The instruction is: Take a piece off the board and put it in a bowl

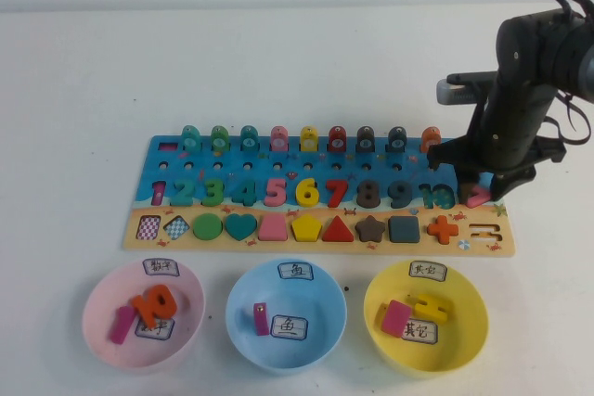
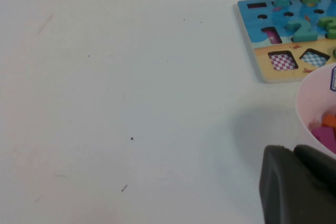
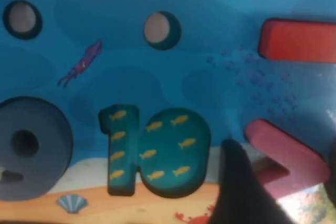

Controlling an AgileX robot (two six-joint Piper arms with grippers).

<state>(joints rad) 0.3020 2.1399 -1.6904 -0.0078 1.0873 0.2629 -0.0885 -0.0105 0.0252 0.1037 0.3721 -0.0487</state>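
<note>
The pinkish-red ">" piece (image 3: 286, 156) lies in its slot at the right end of the board (image 1: 371, 246), beside the teal 10 (image 3: 157, 150). It peeks out under my right gripper in the high view (image 1: 478, 197). My right gripper (image 3: 283, 150) is down on the board (image 1: 483, 183), open, with one dark finger (image 3: 241, 187) on the piece's open side and the other at its point. The yellow bowl (image 1: 464, 322) stands in front of the board at the right and holds a pink block and a yellow piece. My left gripper (image 2: 294, 182) is shut and empty beside the pink bowl (image 2: 310, 103).
The red minus bar (image 3: 299, 39) lies just beyond the piece. The pink bowl (image 1: 97, 322) and the light blue bowl (image 1: 325, 322) stand left of the yellow one, each with pieces in it. A row of fish pegs (image 1: 278, 139) stands along the board's far edge.
</note>
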